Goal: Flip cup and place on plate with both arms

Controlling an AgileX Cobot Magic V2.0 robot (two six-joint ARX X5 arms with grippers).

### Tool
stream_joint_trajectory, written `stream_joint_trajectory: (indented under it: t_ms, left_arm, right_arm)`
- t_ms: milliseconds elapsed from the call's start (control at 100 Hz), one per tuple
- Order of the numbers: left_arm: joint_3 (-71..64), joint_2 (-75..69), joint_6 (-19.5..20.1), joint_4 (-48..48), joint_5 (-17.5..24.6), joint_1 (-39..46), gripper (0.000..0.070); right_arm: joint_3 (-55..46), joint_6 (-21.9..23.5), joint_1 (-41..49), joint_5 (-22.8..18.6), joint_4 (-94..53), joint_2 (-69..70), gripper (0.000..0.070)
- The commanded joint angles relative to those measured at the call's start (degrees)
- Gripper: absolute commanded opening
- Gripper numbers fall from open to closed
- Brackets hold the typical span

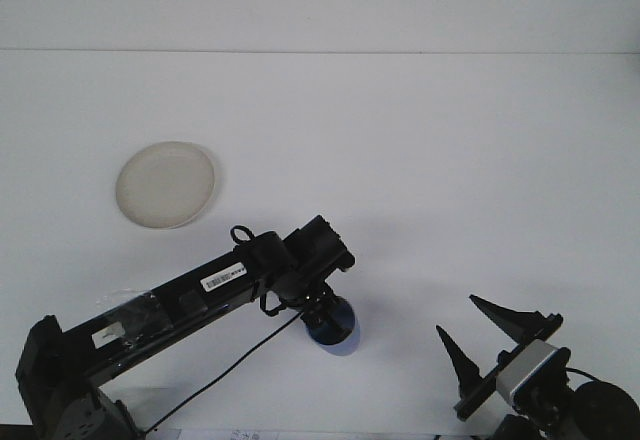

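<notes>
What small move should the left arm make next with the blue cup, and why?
Probably lift the blue cup a little off the table. The left gripper sits right on it, apparently gripping, while the plate lies far away to the upper left and the right gripper waits open, apart.

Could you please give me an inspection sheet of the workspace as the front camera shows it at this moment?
Surface: plain white table, no marks visible.
Job's things: small blue cup near the front edge, partly hidden by the left arm; round pale beige plate at left rear, apart from the cup and with nothing on it.
Clutter: nothing seen.
Grippers: left gripper is down at the cup, its fingers hidden; right gripper is open, low at front right, holding nothing.
Cables: black cable hangs from the left wrist towards the front edge; a small loop sits above the wrist.
Surroundings: white back wall only.
</notes>
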Motion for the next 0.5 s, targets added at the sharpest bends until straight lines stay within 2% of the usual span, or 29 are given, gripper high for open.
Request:
stream_joint_trajectory:
  t_ms: [0, 100, 210, 360, 490]
  left_arm:
    - [3.17, -0.59, 2.82, -1.68, -1.16, 0.57, 0.0010]
    - [6.56, -2.99, 5.25, -5.16, -5.90, 3.41, 0.0009]
    - [10.86, -6.21, 7.87, -8.85, -10.91, 10.84, 0.0007]
    - [16.02, -7.50, 8.39, -10.82, -11.45, 25.33, 0.0007]
    - [17.59, -6.56, 8.22, -8.76, -11.45, 38.07, 0.0008]
  right_arm:
    - [0.20, -0.02, 0.48, 0.15, 0.42, 0.00, 0.0438]
    - [0.20, -0.02, 0.48, 0.17, 0.37, 0.00, 0.0438]
    - [0.20, 0.13, 0.48, 0.17, 0.28, 0.00, 0.0438]
    - [0.20, 0.68, 0.48, 0.15, -0.09, 0.00, 0.0438]
    - [0.20, 0.94, 0.48, 0.15, -0.79, 0.00, 0.0438]
